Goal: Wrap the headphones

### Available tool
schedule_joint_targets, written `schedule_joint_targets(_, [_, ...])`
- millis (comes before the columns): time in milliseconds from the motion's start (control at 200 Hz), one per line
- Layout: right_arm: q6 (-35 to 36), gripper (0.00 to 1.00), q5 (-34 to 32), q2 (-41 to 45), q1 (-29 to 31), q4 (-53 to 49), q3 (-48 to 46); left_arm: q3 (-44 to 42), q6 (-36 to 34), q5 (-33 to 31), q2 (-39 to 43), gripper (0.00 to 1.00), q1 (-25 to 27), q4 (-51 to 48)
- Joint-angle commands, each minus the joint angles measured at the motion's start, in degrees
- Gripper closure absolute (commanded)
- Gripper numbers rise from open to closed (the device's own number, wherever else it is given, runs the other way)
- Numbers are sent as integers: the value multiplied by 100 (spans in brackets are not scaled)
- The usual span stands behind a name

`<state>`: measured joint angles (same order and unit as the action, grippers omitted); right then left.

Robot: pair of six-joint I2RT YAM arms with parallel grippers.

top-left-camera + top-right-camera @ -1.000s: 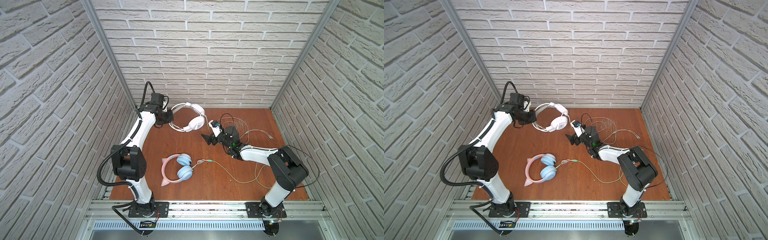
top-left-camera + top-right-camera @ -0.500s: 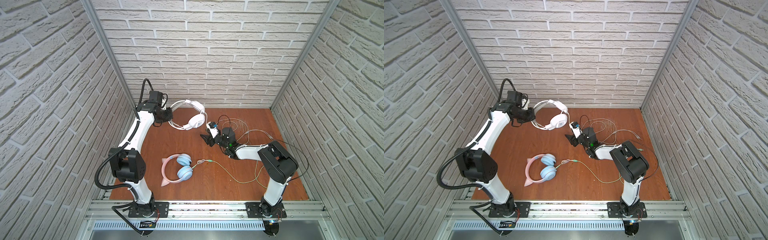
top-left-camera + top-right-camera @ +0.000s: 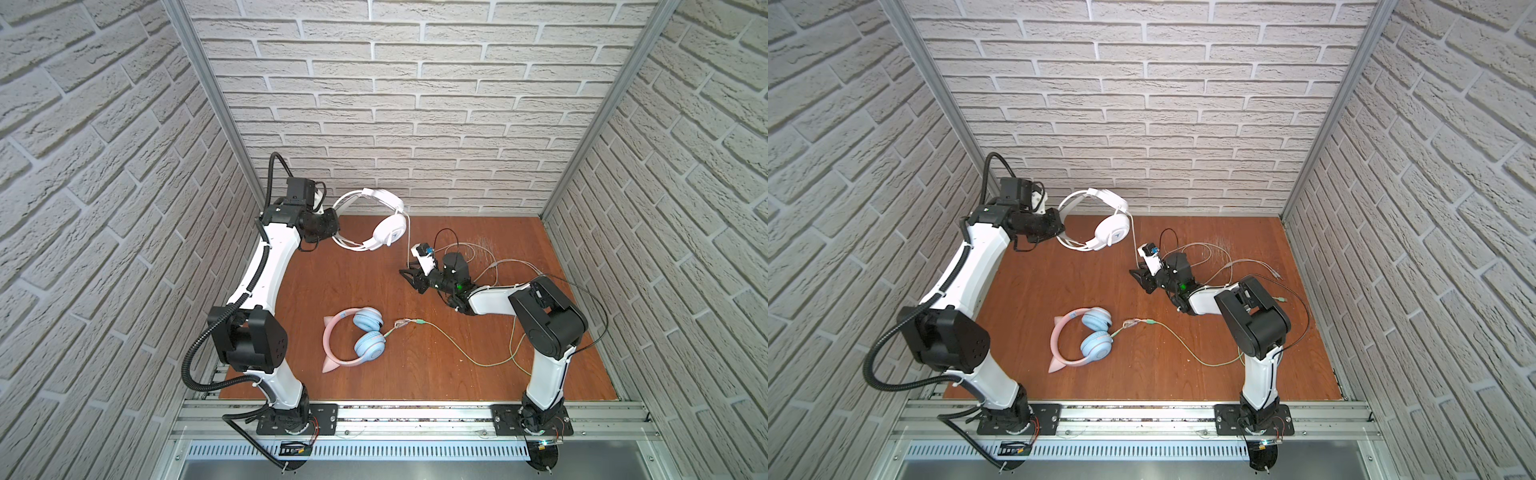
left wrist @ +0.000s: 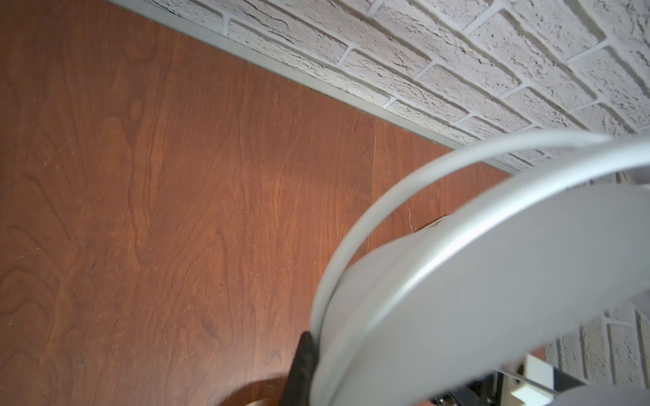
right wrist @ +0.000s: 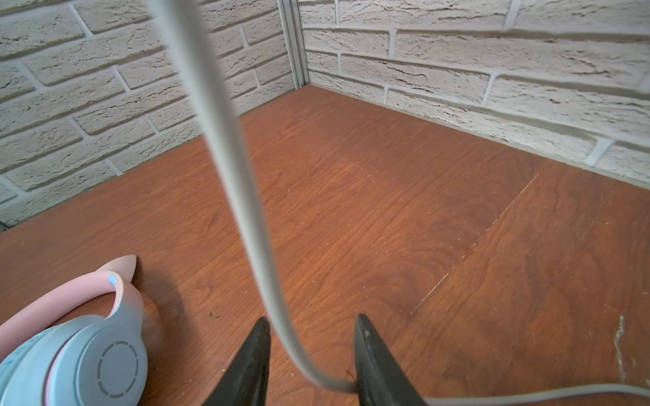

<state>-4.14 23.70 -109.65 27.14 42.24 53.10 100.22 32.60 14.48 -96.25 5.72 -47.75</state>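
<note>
Two pairs: we found white headphones aloft at the rear, pinched by the left end effector; pink-blue headphones lay on the tabletop; the right end effector stood spread around the pale cable.
</note>
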Motion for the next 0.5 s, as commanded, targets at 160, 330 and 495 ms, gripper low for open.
schedule_joint_targets(160, [-146,60,513,-108,-99,-282,341,29,334,239,282,100,-200,572])
schedule_joint_targets(330, [-331,62,815,-205,-131,-665,569,89,428,226,223,100,-314,647])
schedule_joint_targets(495, [-422,66,881,-215,-136,-938,609,140,496,212,151,100,-349,729])
